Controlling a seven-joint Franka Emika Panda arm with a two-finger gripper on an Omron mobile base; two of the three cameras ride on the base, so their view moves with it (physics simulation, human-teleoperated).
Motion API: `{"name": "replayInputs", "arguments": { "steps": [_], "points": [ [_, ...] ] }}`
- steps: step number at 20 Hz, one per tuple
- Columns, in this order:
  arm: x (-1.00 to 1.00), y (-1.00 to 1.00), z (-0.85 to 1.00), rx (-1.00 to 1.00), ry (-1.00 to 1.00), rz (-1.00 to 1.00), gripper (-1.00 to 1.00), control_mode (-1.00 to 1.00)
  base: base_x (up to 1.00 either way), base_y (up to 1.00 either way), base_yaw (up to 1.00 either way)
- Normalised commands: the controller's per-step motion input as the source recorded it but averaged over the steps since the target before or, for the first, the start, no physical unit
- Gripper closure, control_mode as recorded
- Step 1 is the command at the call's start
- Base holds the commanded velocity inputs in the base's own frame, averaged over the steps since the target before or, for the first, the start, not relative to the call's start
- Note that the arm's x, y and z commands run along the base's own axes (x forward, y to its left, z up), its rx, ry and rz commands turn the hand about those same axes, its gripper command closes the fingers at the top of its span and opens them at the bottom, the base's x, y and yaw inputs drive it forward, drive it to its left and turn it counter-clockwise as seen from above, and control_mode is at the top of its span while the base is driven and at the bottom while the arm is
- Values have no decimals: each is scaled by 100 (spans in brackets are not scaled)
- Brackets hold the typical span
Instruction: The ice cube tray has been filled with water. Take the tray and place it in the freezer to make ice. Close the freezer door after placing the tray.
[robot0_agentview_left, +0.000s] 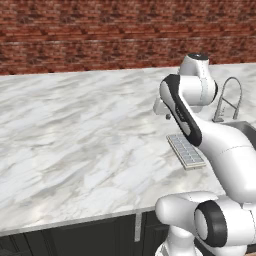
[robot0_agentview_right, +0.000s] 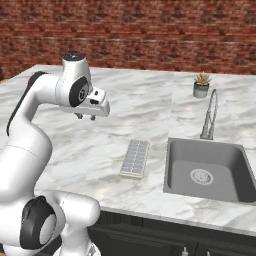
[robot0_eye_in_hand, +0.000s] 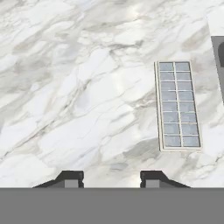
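Fingertips (robot0_eye_in_hand: 70, 178) rose nearest in the hand view, a gap showing between them, set wide apart. Gripper (robot0_eye_in_hand: 112, 178) held nothing and hung above bare counter (robot0_agentview_left: 75, 130). Arm passed close to the far end of the tray (robot0_agentview_left: 185, 150) in the left base view. Tray, cells full of water (robot0_eye_in_hand: 179, 105), lay flat just beside the sink (robot0_agentview_right: 207, 172).

No writing, label, brand, number or sign can be read anywhere: not on the ice cube tray (robot0_eye_in_hand: 178, 106), nor on the marble counter (robot0_agentview_left: 75, 140).
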Motion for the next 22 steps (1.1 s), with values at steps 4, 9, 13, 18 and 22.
{"name": "replayInputs", "arguments": {
  "steps": [4,9,13,18,22],
  "points": [
    [2,-13,-11,0,-1,0,-100,-100,0,0,0],
    [0,-51,-30,1,-1,0,-100,-100,0,0,0],
    [2,-44,-14,3,0,1,-100,-100,0,0,0],
    [0,-38,-27,-6,0,-1,-100,-100,0,0,0],
    [12,-48,-25,-3,0,-5,-100,-100,0,0,0]
  ]
}}
